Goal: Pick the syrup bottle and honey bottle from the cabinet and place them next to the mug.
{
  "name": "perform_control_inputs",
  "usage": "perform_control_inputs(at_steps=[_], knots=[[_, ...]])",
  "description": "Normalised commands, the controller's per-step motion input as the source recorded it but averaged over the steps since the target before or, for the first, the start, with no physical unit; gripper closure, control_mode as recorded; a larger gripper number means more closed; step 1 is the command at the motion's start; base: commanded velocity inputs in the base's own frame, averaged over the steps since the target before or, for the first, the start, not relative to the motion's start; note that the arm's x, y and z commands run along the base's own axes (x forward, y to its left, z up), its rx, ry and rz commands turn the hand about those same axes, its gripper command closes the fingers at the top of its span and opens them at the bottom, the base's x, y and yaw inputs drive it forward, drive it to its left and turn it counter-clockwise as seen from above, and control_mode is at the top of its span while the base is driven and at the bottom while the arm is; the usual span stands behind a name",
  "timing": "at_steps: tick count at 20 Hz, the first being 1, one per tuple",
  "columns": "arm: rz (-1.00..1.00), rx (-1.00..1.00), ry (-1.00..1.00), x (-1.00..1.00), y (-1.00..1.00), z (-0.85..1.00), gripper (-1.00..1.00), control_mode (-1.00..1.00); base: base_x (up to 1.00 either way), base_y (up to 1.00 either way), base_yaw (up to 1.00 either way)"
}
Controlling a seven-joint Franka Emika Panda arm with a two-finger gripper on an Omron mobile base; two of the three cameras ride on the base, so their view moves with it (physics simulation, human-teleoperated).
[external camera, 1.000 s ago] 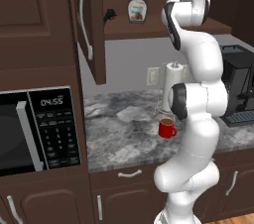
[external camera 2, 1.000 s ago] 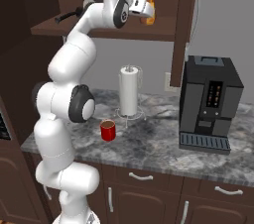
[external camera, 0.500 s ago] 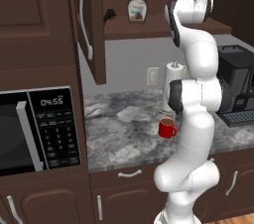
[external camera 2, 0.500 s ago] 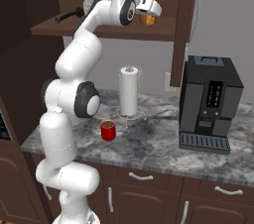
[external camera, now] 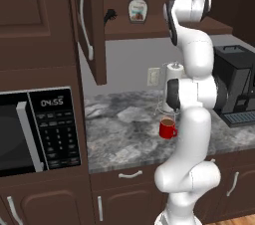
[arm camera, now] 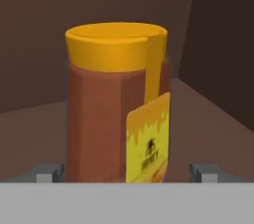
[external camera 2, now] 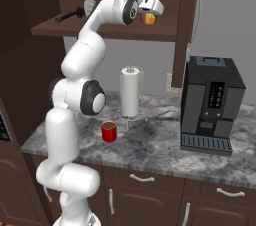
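Gripper reaches into the cabinet at shelf height, its fingers spread on either side of the honey bottle, which stands upright directly ahead and between the two tips; contact cannot be confirmed. Compared with half a second ago, the hand has advanced farther right along the shelf and now partly covers the orange bottle in the right base view. Syrup bottle stands on the same shelf, well to the gripper's left, unmoved. Mug rests on the counter far below the gripper, just beside the paper towel roll, also unmoved.
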Motion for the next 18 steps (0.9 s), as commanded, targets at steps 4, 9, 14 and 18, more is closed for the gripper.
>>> perform_control_inputs(at_steps=[4, 9, 14, 18], knots=[[0.00, 0.00, 0.03, 0.15, 0.00, 0.00, -1.00, -1.00, 0.00, 0.00, 0.00], [-0.08, 0.00, 0.00, 0.00, 0.00, 0.00, -1.00, -1.00, 0.00, 0.00, 0.00], [-0.15, 0.00, 0.00, 0.00, 0.00, -0.03, -1.00, -1.00, 0.00, 0.00, 0.00], [-0.15, 0.00, 0.00, 0.04, 0.00, -0.12, -1.00, -1.00, 0.00, 0.00, 0.00]])
